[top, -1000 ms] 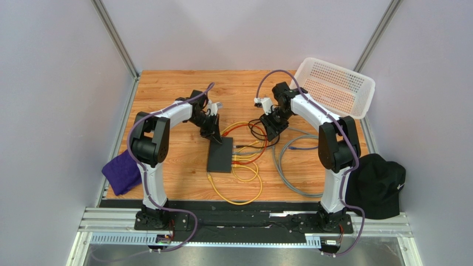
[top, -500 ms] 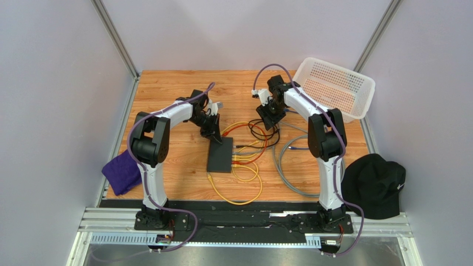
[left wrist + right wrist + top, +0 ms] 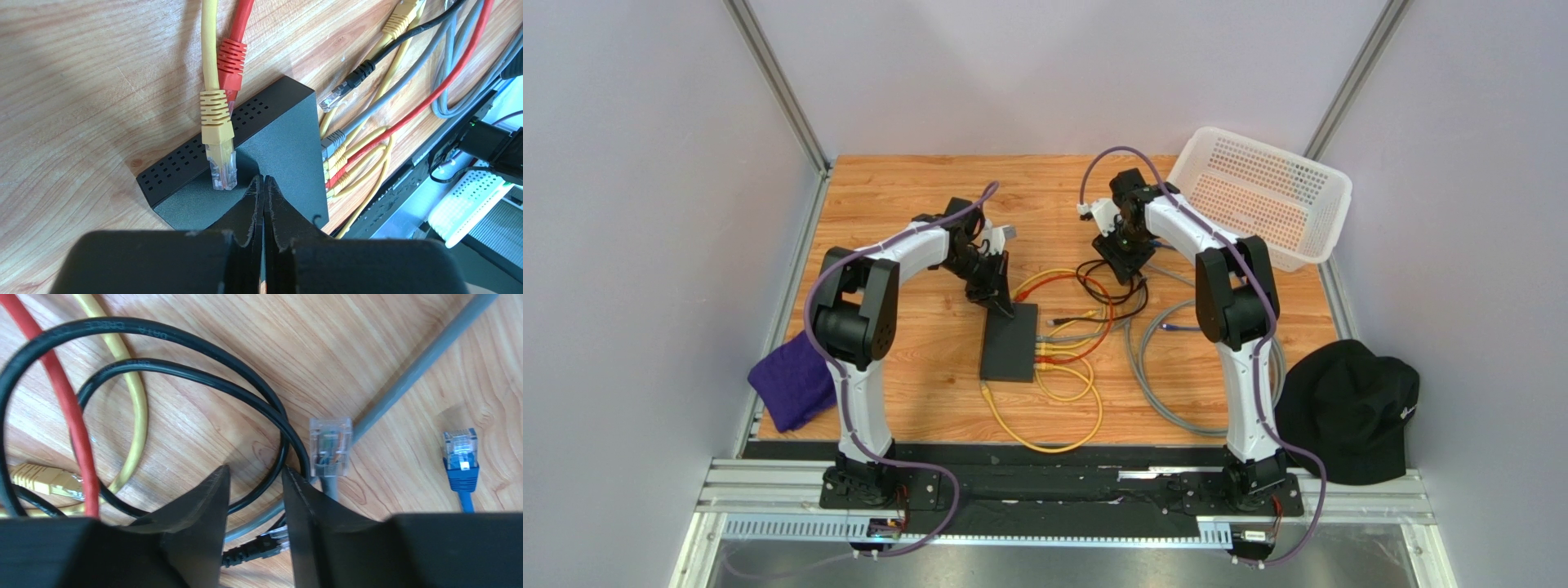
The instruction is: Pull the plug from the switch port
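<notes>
The switch (image 3: 1010, 342) is a flat black box in the middle of the table; it also shows in the left wrist view (image 3: 282, 147). Grey, yellow and red plugs (image 3: 333, 164) sit in the sockets on its right edge (image 3: 1048, 349). A loose yellow plug (image 3: 220, 153) lies on its top. My left gripper (image 3: 264, 182) is shut and empty, tips on the switch's far end (image 3: 998, 303). My right gripper (image 3: 255, 473) is open above cables (image 3: 1122, 265), far right of the switch. A loose black plug (image 3: 255, 552) lies between its fingers on the wood.
A white basket (image 3: 1259, 196) stands at the back right. A black cap (image 3: 1351, 410) lies off the table's right edge, a purple cloth (image 3: 793, 382) at the left edge. Black cable loops (image 3: 184, 373), a loose grey-cable plug (image 3: 330, 444) and a blue plug (image 3: 460, 456) lie under the right gripper.
My right gripper has moved away from the switch, toward the far side of the table. The left arm and the switch have not moved.
</notes>
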